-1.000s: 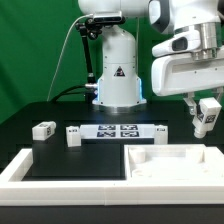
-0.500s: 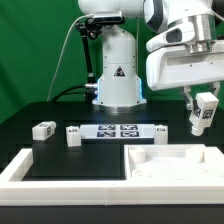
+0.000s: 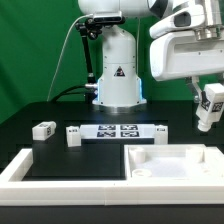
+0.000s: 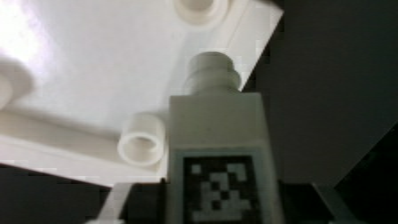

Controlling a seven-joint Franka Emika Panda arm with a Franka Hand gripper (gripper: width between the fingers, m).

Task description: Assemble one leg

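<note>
Nearest: white panel [image 3: 170, 160] flat on surface [image 3: 20, 120].
Behind it, toward exterior view's left: 2 loose legs [image 3: 43, 129], then marker board [image 3: 118, 130].
Tool [image 3: 206, 90] clamped on leg [image 3: 209, 112], airborne at exterior view's right.
Change over last 1 s: we see leg carried higher and further right.
Wrist view: tagged leg, panel beyond.
Our judgement: transport step, seating in panel not started.
</note>
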